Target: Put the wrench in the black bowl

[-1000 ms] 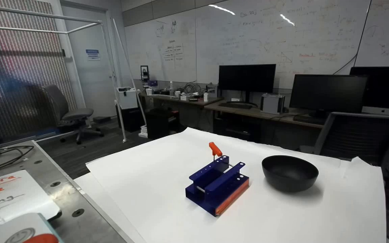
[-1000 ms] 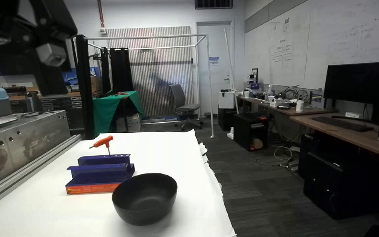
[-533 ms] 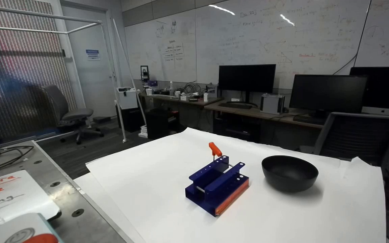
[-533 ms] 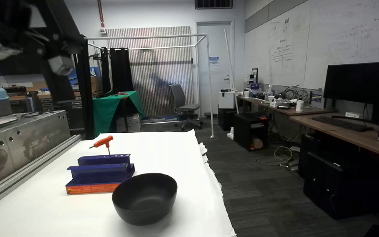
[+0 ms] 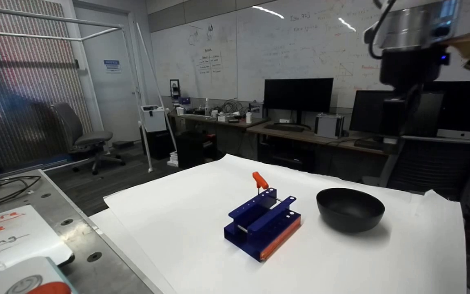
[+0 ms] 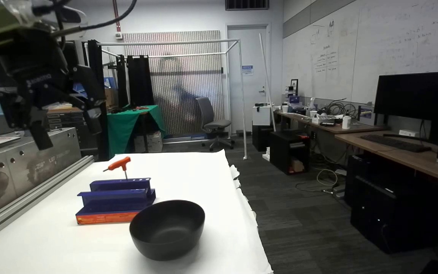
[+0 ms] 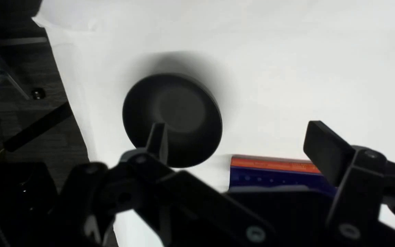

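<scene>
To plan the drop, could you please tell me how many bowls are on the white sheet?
1: the bowl stands on the sheet, beside but apart from the rack.

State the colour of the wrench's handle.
The wrench handle is orange-red, clearest in an exterior view.

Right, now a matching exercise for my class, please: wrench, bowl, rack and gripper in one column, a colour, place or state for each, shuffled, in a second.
Column 1
1. wrench
2. bowl
3. rack
4. gripper

Column 2
A. round and black
B. open, holding nothing
C. sticking up from the rack
D. dark blue with an orange-red side

Pairs: 1-C, 2-A, 3-D, 4-B
</scene>
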`<control>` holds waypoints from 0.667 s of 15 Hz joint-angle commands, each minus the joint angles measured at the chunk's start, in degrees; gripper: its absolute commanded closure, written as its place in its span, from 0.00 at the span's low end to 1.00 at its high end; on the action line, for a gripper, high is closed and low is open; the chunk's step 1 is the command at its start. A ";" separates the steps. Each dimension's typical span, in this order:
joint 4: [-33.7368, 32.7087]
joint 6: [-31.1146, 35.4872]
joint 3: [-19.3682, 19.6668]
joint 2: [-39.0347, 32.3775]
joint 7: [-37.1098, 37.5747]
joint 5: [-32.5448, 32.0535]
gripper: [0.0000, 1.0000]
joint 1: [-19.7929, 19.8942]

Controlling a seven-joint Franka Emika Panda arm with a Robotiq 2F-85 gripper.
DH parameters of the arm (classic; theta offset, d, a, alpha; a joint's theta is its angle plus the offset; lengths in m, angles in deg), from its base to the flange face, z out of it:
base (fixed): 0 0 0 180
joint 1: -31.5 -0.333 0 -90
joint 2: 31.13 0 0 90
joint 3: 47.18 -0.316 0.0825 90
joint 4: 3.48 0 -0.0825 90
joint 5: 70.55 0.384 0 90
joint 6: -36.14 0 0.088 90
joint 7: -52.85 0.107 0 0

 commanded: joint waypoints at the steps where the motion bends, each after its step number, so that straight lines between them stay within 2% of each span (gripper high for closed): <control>1: -10.66 4.22 -2.54 -14.42 10.81 -1.09 0.00 -0.42; 5: -21.30 9.79 -2.03 -28.21 20.34 -1.06 0.00 -2.79; 10: -31.58 19.76 2.24 -41.03 26.74 -0.45 0.00 -7.22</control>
